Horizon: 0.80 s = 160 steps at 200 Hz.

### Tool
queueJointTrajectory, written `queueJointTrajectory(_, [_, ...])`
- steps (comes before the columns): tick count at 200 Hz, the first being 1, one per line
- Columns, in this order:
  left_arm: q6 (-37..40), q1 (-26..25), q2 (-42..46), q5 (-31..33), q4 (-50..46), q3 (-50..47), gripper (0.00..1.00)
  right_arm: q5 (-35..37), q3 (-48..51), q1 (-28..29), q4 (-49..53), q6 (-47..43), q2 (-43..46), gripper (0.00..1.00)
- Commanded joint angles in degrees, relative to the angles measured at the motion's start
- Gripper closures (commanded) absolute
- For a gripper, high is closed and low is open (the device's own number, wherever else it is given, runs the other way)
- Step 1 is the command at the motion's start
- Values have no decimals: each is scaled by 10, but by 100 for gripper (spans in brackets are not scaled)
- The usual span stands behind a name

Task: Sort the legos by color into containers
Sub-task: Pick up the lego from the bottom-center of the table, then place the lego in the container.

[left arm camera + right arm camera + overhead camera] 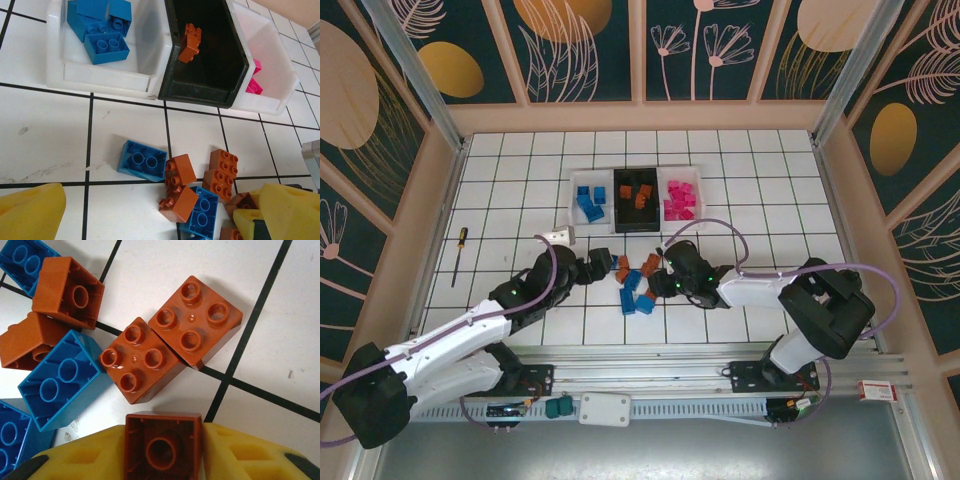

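Sitting between the closing jaws of the right gripper (163, 454), one orange-brown brick (162, 437) is just above the loose pile (635, 285) of blue and orange-brown legos on the tiled floor (510, 210), short of the containers. The left white tray (105, 80) holds blue, the black tray (200, 95) orange-brown, the right white tray (270, 105) pink. The left gripper (605, 263) hangs wide open beside the pile.
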State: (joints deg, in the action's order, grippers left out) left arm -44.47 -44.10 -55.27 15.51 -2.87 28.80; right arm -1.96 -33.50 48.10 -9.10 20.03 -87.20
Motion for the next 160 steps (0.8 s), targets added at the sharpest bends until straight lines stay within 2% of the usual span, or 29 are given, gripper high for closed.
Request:
queueJointTrajectory(1, [2,0,7,-2,-12,-2,1,26,-4,-7,32,-4,2,65])
queueJointTrajectory(34, [5,1,9,-12,-33,-6,1,25,-8,-22,47,-25,66,74])
queueJointTrajectory(64, [4,1,15,-23,-35,-21,1,16,-81,-34,65,-58,89,76])
queueJointTrajectory(103, [3,0,-11,-45,-24,-30,2,-7,-225,-75,33,-77,-36,76])
queueJointTrajectory(129, [-3,1,-30,-62,-15,-29,9,-14,-327,-103,16,-73,-143,76])
queueJointTrajectory(160, [0,1,-56,-75,-4,-23,10,-24,-441,-120,30,-62,-249,72])
